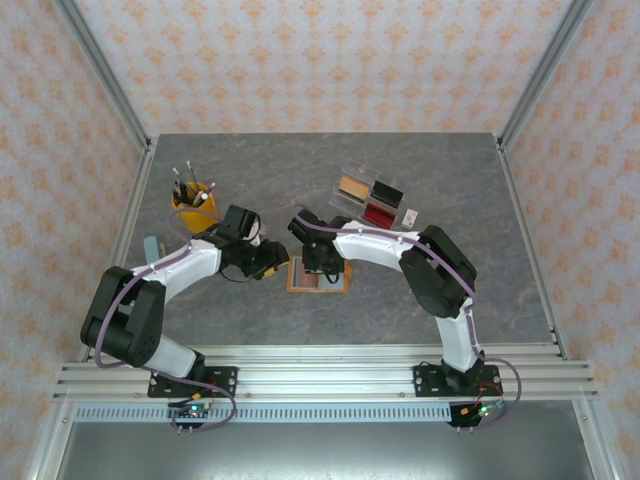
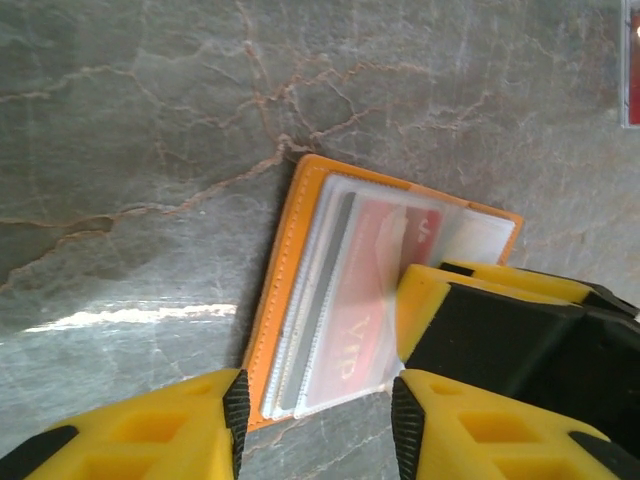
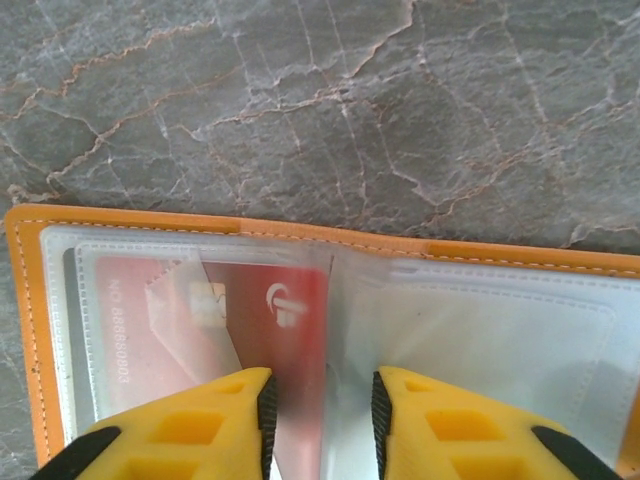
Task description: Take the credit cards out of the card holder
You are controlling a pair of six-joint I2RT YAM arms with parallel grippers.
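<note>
One open card holder [image 3: 480,320], under right end effector [image 3: 322,400]

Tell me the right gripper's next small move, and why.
Probably close the right gripper on the red card: its open jaws straddle the card's edge inside the open card holder, while the left gripper hovers open.

Top camera high, looking down on table [image 1: 450,200], wrist cameras close above, sharing card holder [image 3: 330,290]
</note>
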